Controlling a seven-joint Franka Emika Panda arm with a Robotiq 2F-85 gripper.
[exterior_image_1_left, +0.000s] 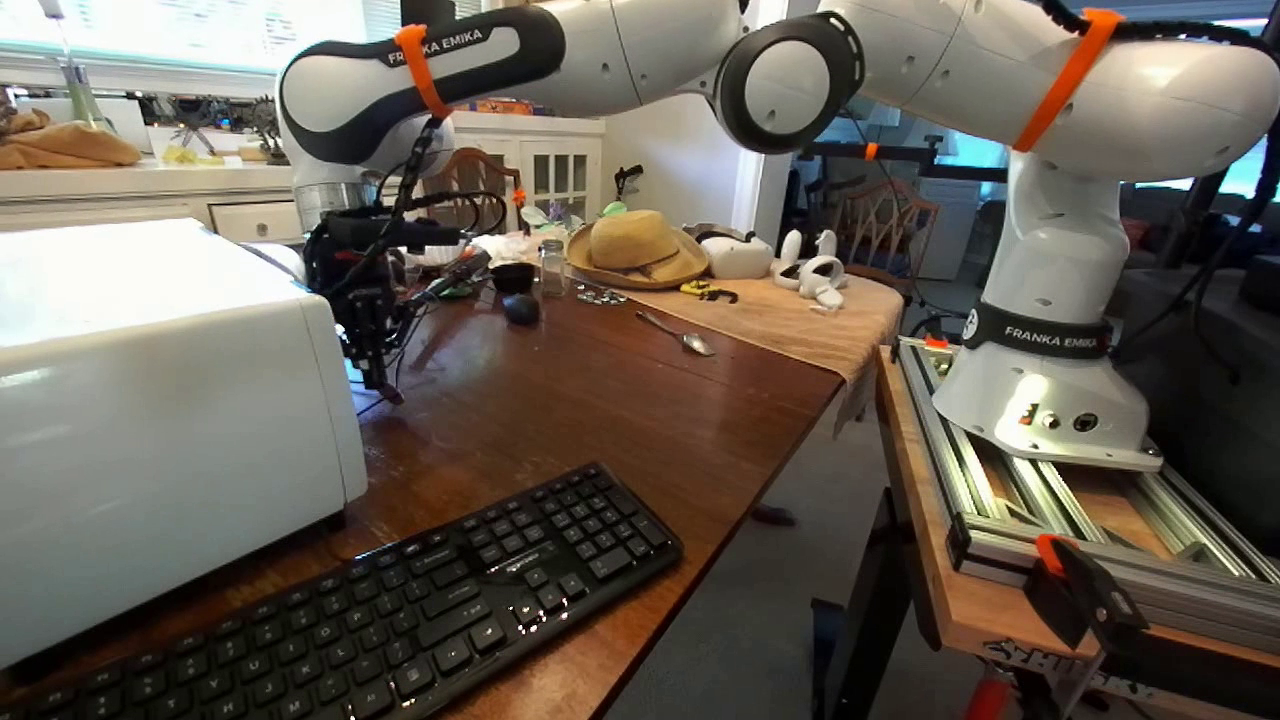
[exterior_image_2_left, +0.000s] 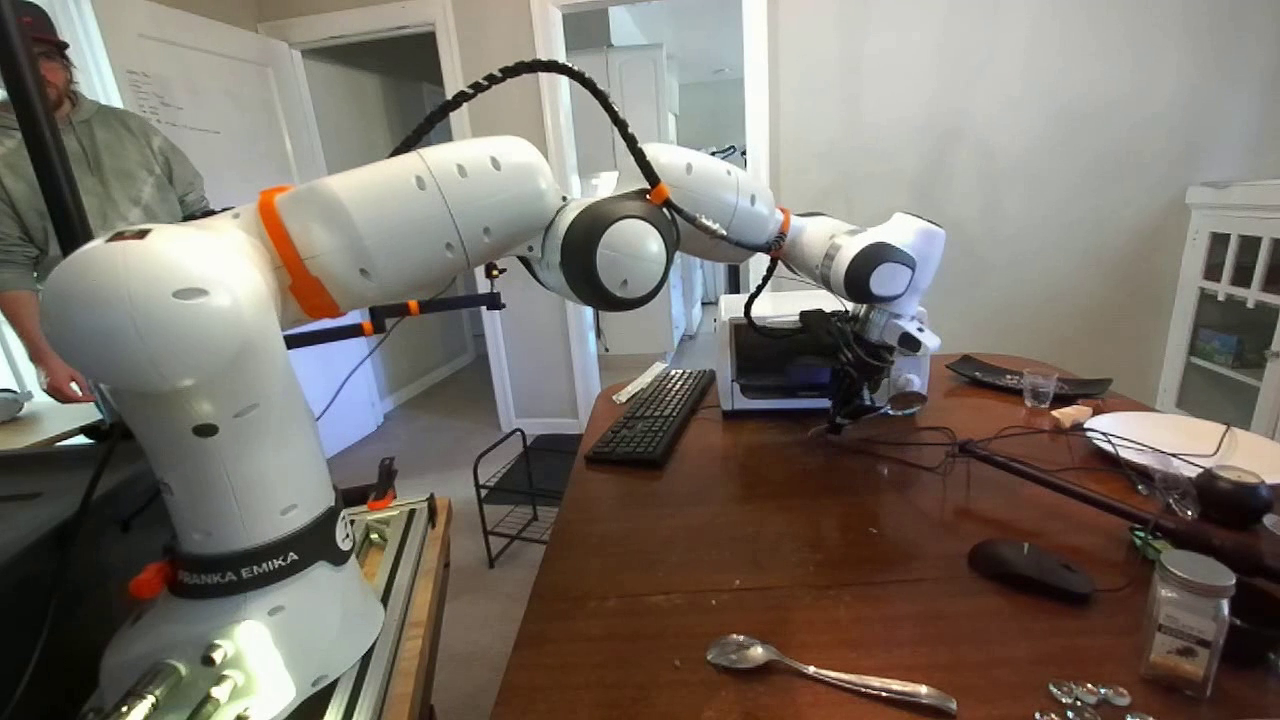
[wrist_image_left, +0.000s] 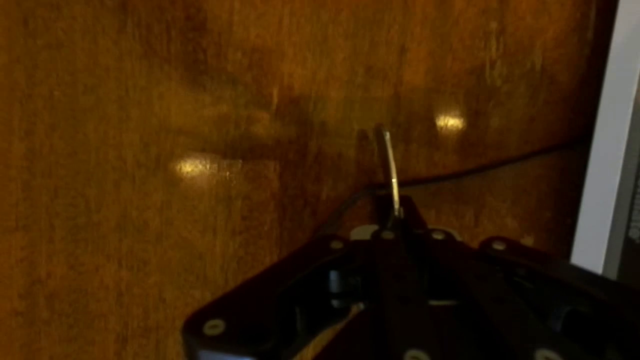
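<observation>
Black gripper (wrist_image_left: 398, 214) nearest your lens, low over the tabletop (wrist_image_left: 125, 250). Fingers drawn close together, pinching a thin, shiny metal strip (wrist_image_left: 392, 170) that juts past the tips; what it belongs to, you can't tell. Just behind the strip in your wrist view, a dark cord (wrist_image_left: 465, 173) crosses varnished brown grain, scuffed in places.

Beside your fingers: boxy white appliance (exterior_image_2_left: 735, 370), dark front panel; its inside can't be read. Flat black keyboard (exterior_image_2_left: 655, 415) at that box's side, apart from your fingers.

Containers, all well apart from the fingers. Upright glass jar (exterior_image_2_left: 1190, 610), metal lid, label, tan matter (exterior_image_2_left: 1178, 668) at the bottom. Clear cup (exterior_image_2_left: 1038, 388), contents too small to tell, beside a black dish (exterior_image_2_left: 1085, 388) with upturned ends. Smooth white plate (exterior_image_2_left: 1150, 432), broad and shallow. Dark rounded pot (exterior_image_2_left: 1235, 497), something pale in its mouth.

Between fingers and jar: smooth black mouse (exterior_image_2_left: 1030, 570). Polished metal spoon (exterior_image_2_left: 850, 679), farther from your fingers than that mouse. Well past them in an exterior view, a woven straw hat (exterior_image_1_left: 635, 245) on tan cloth (exterior_image_1_left: 800, 325).
</observation>
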